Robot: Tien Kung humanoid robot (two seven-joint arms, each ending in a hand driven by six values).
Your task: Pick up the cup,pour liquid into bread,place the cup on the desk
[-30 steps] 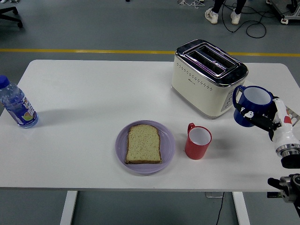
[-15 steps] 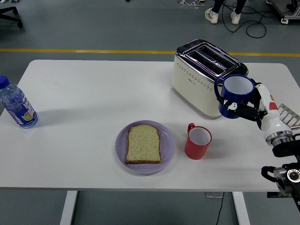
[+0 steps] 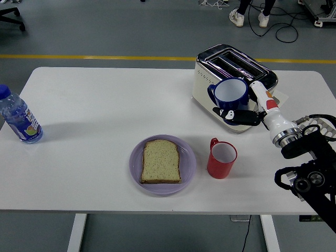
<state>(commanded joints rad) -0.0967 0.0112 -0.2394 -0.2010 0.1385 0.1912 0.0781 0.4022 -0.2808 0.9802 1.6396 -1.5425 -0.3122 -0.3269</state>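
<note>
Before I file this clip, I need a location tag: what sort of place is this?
Probably a robotics lab staged as a breakfast table: a toaster and bread on a white table, but bare grey floor with a yellow line and loose cables beyond.

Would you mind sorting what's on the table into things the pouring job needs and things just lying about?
Needed: blue cup held in the right hand; bread on the purple plate.
Lying about: red cup; toaster; water bottle.

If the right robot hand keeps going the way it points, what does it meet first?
Carrying the blue cup, the right robot hand points left; probably the toaster right behind the cup, though depth is unclear.
</note>
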